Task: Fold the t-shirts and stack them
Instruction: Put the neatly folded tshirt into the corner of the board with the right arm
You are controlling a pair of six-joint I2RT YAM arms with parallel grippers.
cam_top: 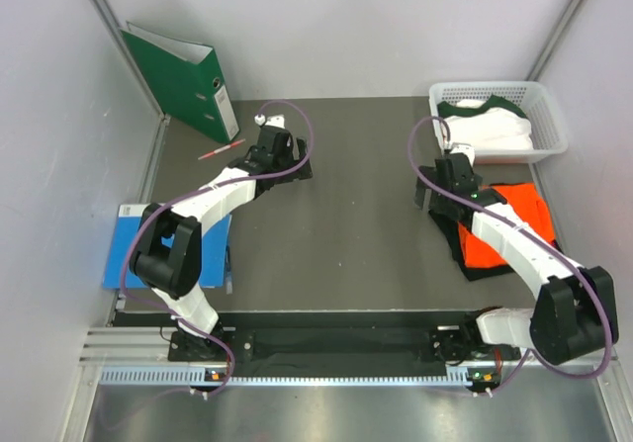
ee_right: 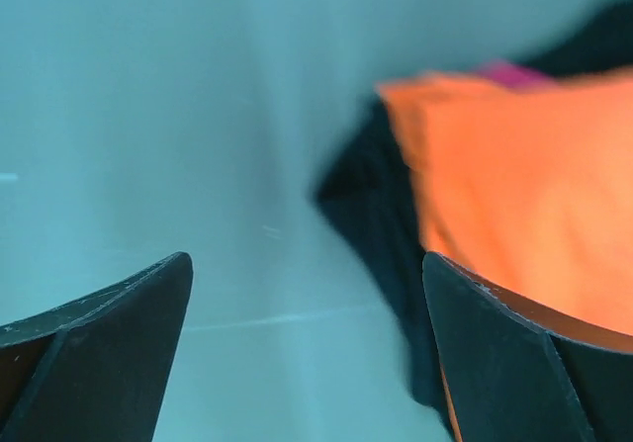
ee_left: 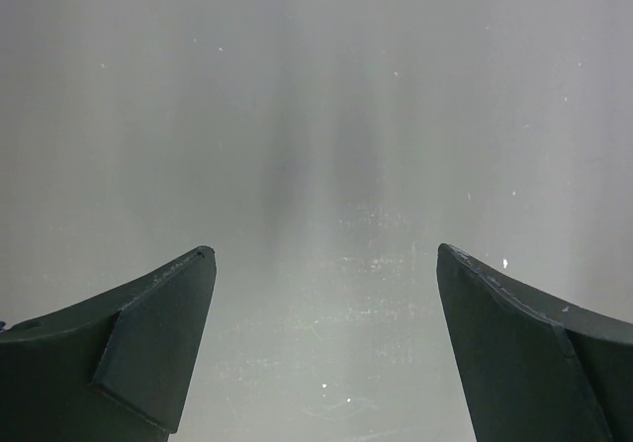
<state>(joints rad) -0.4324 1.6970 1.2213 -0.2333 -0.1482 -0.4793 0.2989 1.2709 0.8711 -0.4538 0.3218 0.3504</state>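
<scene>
Table [cam_top: 341,224], one: dark grey work surface carrying everything listed

Arms, two: bolted side by side at the near edge
- left pincer [ee_left: 324,254]: fingers wide apart, nothing between them, over bare table towards the far left, well clear of the clothing and judged to be idle
- right pincer [ee_right: 307,256]: fingers apart, nothing gripped, hovering just beside the left edge of the pile, a position that suits letting go of a shirt or reaching for the next

T-shirts, four seen
- orange t-shirt [cam_top: 526,207]: folded flat on top of the pile at the right side of the table
- black t-shirt [ee_right: 371,215]: under the orange one, its edges showing at the left and near sides
- pink t-shirt [ee_right: 509,71]: only a blurred sliver at the far edge of the pile in the right wrist view, so its place in the stack cannot be told
- white t-shirt [cam_top: 495,133] with dark green trim: lying bunched in the basket, judged to be waiting its turn

Ring binder [cam_top: 183,81], one: green, leaning against the far left wall, out of the way

Basket [cam_top: 549,116], one: white plastic, far right corner, just beyond the pile so the supply sits close to the stacking spot

Folder [cam_top: 127,226], one: blue, flat at the near left, partly under the left arm

Pen [cam_top: 220,149], one: red, beside the binder
</scene>
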